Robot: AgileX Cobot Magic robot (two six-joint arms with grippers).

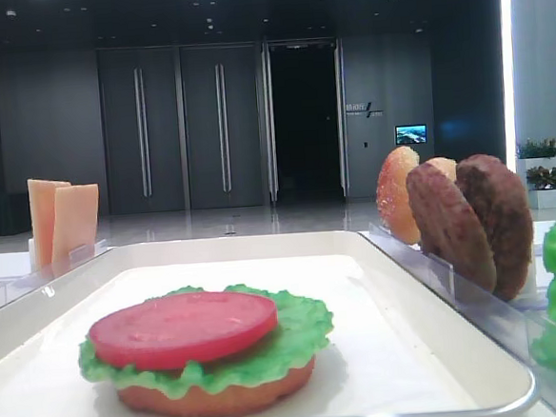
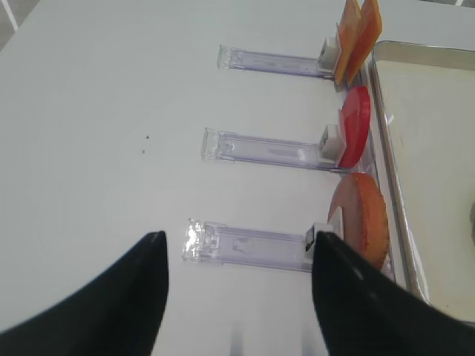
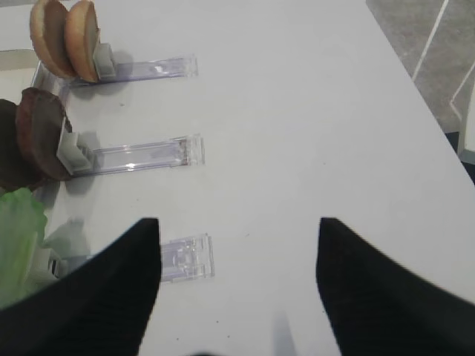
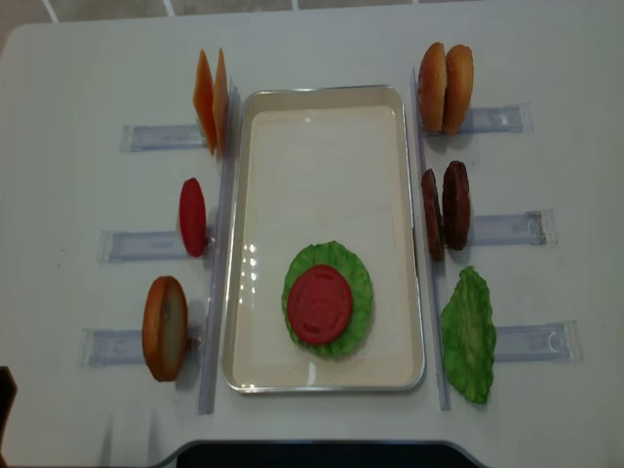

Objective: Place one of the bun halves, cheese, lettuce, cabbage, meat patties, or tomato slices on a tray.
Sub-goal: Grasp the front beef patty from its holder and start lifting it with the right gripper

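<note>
Stack sits near the tray [image 4: 244, 195] front rim.

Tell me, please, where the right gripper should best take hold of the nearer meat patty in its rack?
Probably from above, by its upper rim. The meat patty stands on edge in the clear rack with a second patty close behind, so the open right gripper should straddle its flat faces, one finger slipping between the two.

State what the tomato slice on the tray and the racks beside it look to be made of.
Tomato slice: likely moulded plastic or rubber; uniform red, smooth faint sheen, no seeds. Racks: clear hard plastic, probably acrylic; see-through with bright glints. Tray: white, glossy; material unclear.
</note>
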